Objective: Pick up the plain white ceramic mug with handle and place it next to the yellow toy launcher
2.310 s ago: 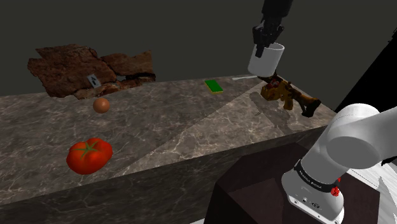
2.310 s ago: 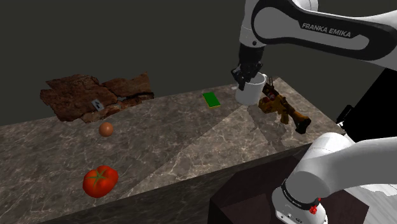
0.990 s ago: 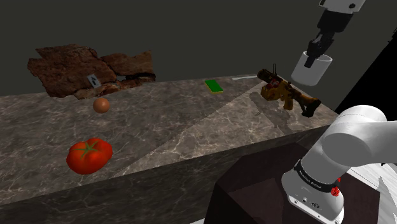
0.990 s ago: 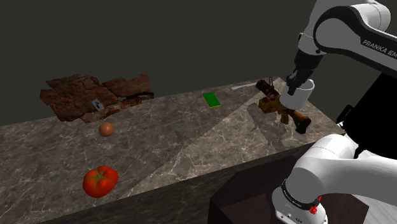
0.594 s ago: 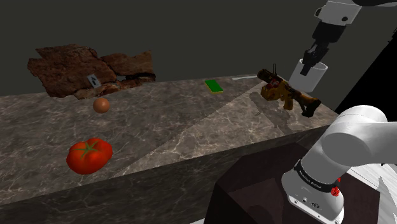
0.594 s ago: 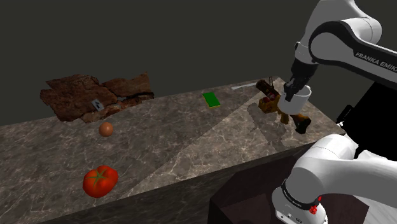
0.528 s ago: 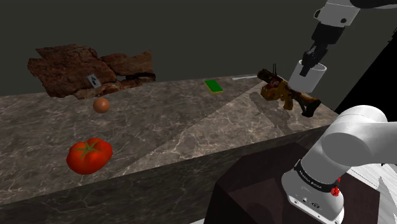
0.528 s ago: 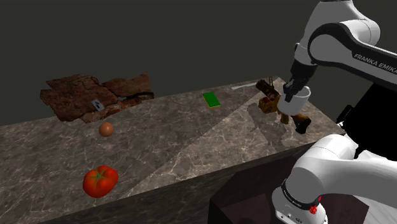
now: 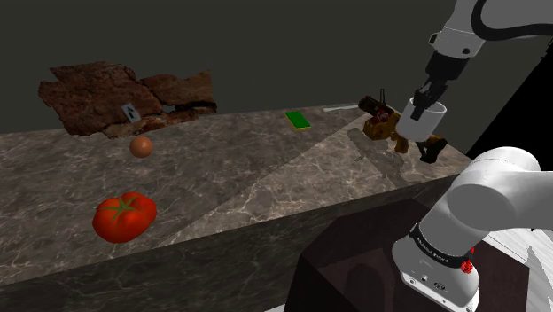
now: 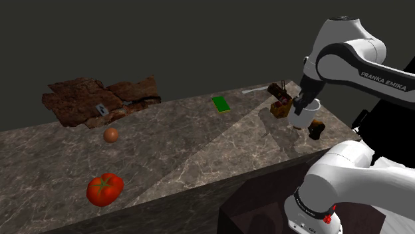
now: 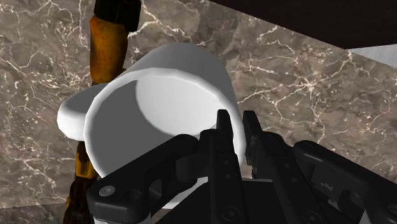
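Observation:
The white mug (image 9: 424, 122) hangs from my gripper (image 9: 423, 96), which is shut on its rim. In the wrist view the mug (image 11: 165, 102) opens toward the camera, its wall clasped between my gripper's (image 11: 234, 130) two black fingers. It hangs just above the countertop, directly in front of the yellow-orange toy launcher (image 9: 384, 121), covering the launcher's middle. In the second exterior view the mug (image 10: 303, 114) sits between the launcher's front (image 10: 280, 103) and its dark rear end. The launcher's orange body (image 11: 105, 51) lies right beside the mug in the wrist view.
On the marble countertop (image 9: 230, 186) lie a green card (image 9: 299, 120), a small brown ball (image 9: 141, 146), a red tomato (image 9: 124, 216) and a brown rocky mass (image 9: 124, 97) at the back. The counter's end edge runs just past the launcher. My stand (image 9: 390, 275) sits below.
The arm carried the mug from left of the launcher over to the shoulder view's right, then lowered it until it hangs close to the counter by the launcher.

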Robot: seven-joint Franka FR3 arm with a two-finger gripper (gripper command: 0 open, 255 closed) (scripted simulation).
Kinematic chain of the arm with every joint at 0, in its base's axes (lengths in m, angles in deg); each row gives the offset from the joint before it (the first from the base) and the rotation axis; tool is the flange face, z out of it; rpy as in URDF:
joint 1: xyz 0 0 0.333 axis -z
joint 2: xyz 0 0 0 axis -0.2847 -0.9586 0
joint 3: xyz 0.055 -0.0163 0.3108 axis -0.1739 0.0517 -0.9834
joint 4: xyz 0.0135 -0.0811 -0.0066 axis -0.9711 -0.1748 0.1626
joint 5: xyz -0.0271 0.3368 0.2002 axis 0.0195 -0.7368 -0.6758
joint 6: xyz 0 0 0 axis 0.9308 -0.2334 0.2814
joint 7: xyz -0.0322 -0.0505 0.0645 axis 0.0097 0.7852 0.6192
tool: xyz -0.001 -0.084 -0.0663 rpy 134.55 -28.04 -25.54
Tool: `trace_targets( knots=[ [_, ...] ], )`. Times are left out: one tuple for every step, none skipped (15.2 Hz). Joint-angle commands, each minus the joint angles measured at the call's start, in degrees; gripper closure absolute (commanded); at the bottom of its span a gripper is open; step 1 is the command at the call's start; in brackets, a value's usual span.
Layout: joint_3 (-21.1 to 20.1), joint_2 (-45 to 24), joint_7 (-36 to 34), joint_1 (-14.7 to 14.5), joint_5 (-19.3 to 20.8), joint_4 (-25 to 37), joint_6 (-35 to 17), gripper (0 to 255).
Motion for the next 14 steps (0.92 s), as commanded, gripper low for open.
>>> trace_targets(
  knots=[
    [0.38,0.3,-0.13,0.2,0.4,-1.71,-1.43,255],
    [0.6,0.45,-0.15,0.32,0.63,-2.52,-2.09,255],
    [0.82,0.58,-0.17,0.45,0.86,-3.33,-2.76,255],
    [1.05,0.7,-0.19,0.58,1.1,-4.13,-3.43,255],
    [1.29,0.81,-0.2,0.71,1.34,-4.92,-4.11,255],
    [1.53,0.9,-0.22,0.84,1.59,-5.71,-4.8,255],
    [1.78,0.97,-0.23,0.98,1.85,-6.49,-5.5,255],
    [2.03,1.03,-0.25,1.13,2.11,-7.26,-6.2,255],
    [2.29,1.07,-0.26,1.27,2.38,-8.02,-6.91,255],
    [2.56,1.09,-0.28,1.42,2.66,-8.78,-7.64,255],
    [2.83,1.09,-0.29,1.56,2.95,-9.52,-8.37,255],
    [3.11,1.07,-0.31,1.72,3.24,-10.27,-9.11,255],
    [3.39,1.04,-0.32,1.87,3.54,-11.0,-9.87,255],
    [3.68,0.98,-0.33,2.03,3.85,-11.72,-10.64,255]
  ],
)
